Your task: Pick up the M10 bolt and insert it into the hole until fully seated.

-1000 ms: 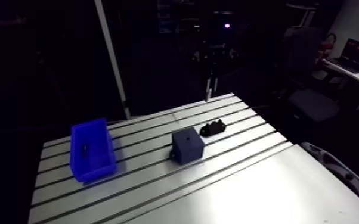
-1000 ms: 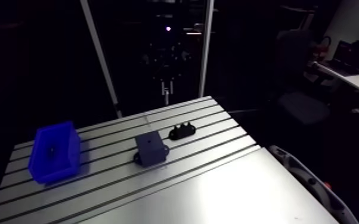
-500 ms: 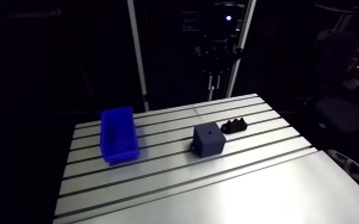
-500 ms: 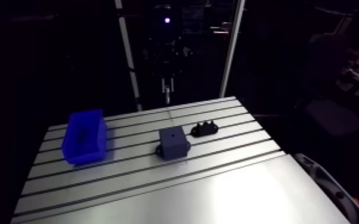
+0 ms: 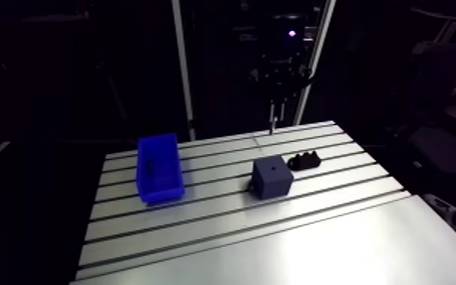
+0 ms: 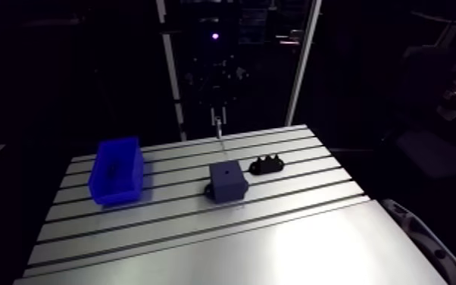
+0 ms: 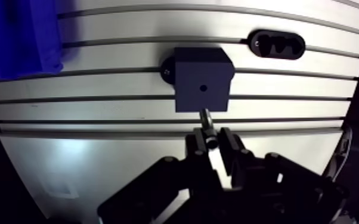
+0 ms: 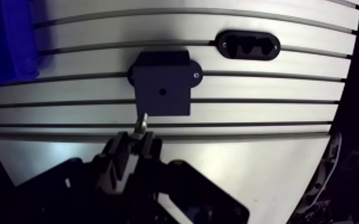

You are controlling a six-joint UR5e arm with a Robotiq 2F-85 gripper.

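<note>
Gripper [image 7: 210, 142], black, two-finger, is clamped on a short silver metal bolt [image 7: 205, 117]. Its fingers [image 7: 196, 143] are pressed together on the bolt's rear part and the shank pokes out ahead of the tips. A dark navy cube block [image 7: 203, 77] lies just ahead of the bolt tip, with a small round hole [image 7: 203, 87] in its top face (unfilled, bolt not in it). In the arm view the bolt hangs above the table, clear of the block and apart from it. A black oval fixture with notches [image 7: 276, 44] sits further ahead of the gripper, off to one side of the block and not touching it. A blue plastic open bin [image 7: 21, 36] sits ahead and well off to the other side, well apart from the block. The arm view shows a small dark item inside it; can't tell what. All of these rest on the slotted aluminium table [image 7: 98, 110].
</note>
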